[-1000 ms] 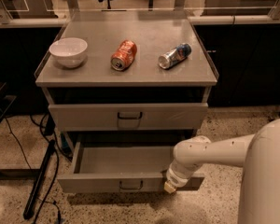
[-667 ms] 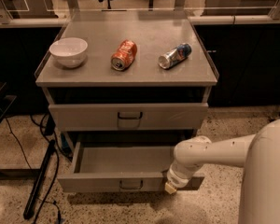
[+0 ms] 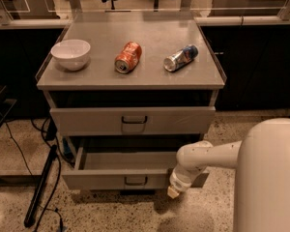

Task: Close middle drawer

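The middle drawer (image 3: 111, 178) is a wide, shallow grey drawer that stands pulled out of the cabinet. Its plain grey tray (image 3: 128, 159) shows, and so does a small bar handle (image 3: 135, 180) in the low front panel. My gripper (image 3: 175, 189) is at the right end of that front panel, against its outer face and low near the floor. My white arm (image 3: 208, 154) reaches to it from the right and covers the drawer's right corner.
The taller top drawer (image 3: 133, 121) sits above, slightly out. On the cabinet top (image 3: 150, 79) are a white bowl (image 3: 71, 53), an orange can (image 3: 128, 57) and a blue can (image 3: 181, 57), both cans lying down. A black pole (image 3: 41, 187) and cables lie on the floor at the left.
The middle drawer has slid a little way into the cabinet, so less of its tray shows. My gripper has stayed at its front panel.
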Robot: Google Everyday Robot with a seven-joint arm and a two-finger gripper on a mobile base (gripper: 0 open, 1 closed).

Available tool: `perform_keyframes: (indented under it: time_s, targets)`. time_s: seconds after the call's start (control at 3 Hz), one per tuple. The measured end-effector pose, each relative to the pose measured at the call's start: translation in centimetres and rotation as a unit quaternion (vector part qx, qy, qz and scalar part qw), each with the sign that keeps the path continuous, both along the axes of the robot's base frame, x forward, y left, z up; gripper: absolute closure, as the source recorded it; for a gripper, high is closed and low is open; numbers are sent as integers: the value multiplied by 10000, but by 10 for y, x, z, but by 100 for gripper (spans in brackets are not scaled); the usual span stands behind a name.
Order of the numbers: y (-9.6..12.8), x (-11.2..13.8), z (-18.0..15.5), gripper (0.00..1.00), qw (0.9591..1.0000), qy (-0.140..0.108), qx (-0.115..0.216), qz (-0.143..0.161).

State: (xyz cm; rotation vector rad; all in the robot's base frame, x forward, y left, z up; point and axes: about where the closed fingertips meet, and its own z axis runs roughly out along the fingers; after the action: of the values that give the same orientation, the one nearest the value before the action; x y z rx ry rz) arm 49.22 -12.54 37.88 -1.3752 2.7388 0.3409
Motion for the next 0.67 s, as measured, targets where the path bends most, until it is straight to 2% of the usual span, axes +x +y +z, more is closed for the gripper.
perform_keyframes:
  time_s: [0.67]
  targets:
    - [0, 22, 0, 100, 9999, -65, -55, -111]
